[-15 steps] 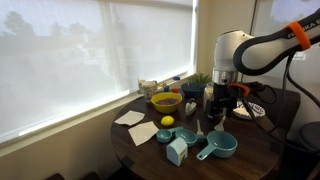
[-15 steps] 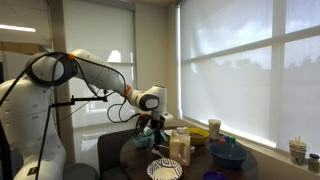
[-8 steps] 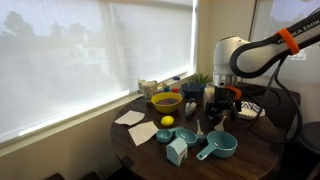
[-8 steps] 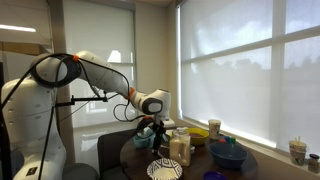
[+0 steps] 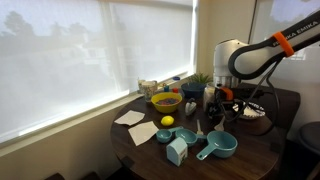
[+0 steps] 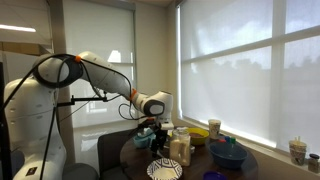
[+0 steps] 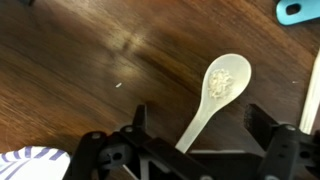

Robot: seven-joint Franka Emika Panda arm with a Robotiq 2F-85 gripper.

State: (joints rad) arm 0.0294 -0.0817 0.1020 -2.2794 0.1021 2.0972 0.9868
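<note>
Dark wood, pale spoon
The surface (image 7: pixel 70 60) is grained, faintly glossy wood; the spoon (image 7: pixel 210 108) looks smooth and matt cream.

In an exterior view the camera stands at mid distance, slightly above the round dark wooden table (image 5: pixel 140 150), facing the blind-covered window (image 5: pixel 90 60). In an exterior view it sits farther back beside the white robot arm (image 6: pixel 45 100), looking along it. Both exterior views share table and arm. The wrist view looks straight down, very close, past the black gripper (image 7: pixel 197 120) onto the tabletop and a white long-handled spoon (image 7: pixel 222 85).

spoon (image 7: pixel 220 85) on table (image 7: pixel 80 60) | plate (image 7: pixel 28 165) left of spoon, wrist view | pincer (image 7: pixel 197 122) above spoon handle
</note>
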